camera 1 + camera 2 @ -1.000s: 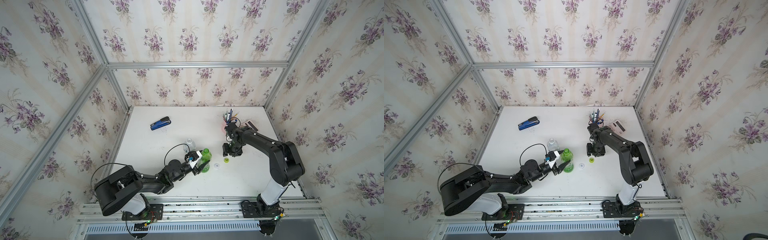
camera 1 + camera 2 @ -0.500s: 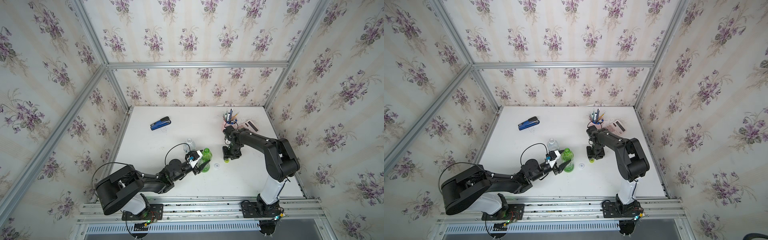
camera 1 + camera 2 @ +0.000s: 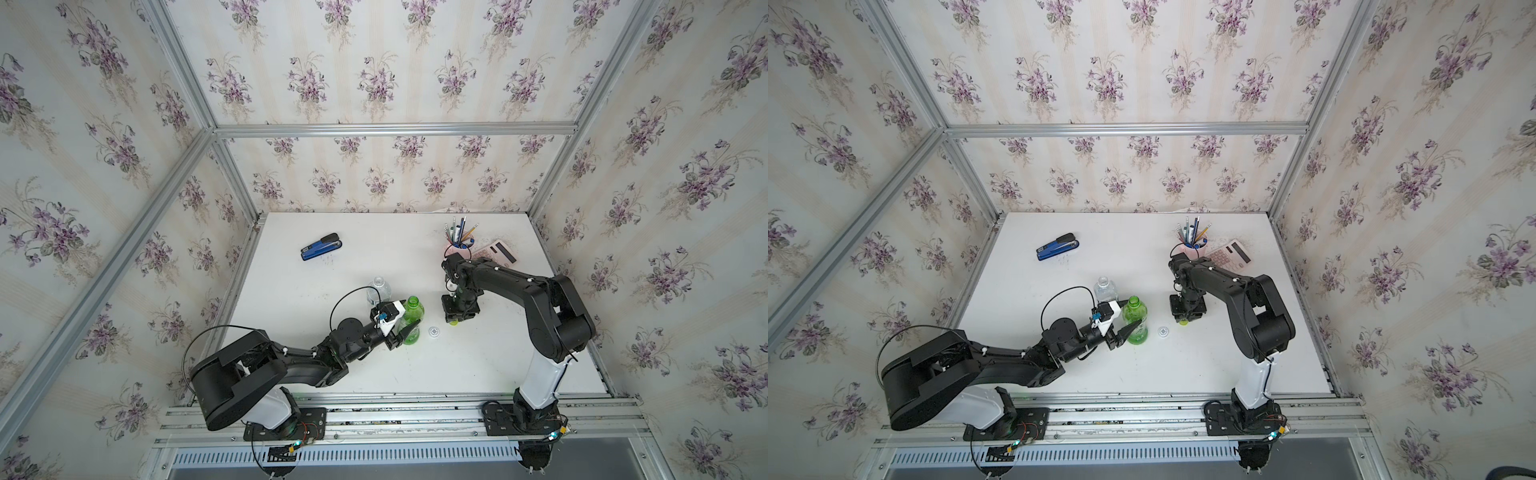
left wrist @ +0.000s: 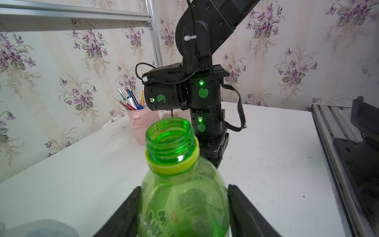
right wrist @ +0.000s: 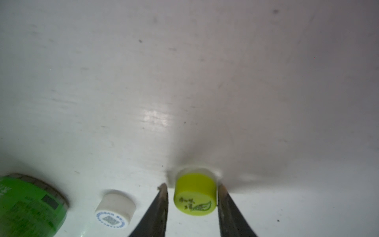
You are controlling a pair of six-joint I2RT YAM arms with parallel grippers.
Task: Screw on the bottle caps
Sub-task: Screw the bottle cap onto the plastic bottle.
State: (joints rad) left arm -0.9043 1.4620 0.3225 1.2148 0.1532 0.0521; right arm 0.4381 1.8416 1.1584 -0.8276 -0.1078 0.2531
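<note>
Right fingers (image 5: pixel 155 213) flank yellow-green cap (image 5: pixel 194 197), slim gap one side; white cap (image 5: pixel 114 209) near.

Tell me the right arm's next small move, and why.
Probably close the right gripper fully on the yellow-green cap. Its jaws straddle the cap on the table with a gap visible on one side, so it isn't gripped yet. The left gripper already clamps the green bottle upright, its threaded neck open.

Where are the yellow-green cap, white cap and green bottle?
yellow-green cap (image 5: pixel 194 184), right wrist view, on its side wall.
white cap (image 5: pixel 117 202), right wrist view, on its side wall.
green bottle (image 4: pixel 184 197), left wrist view, on its labelled body.
</note>
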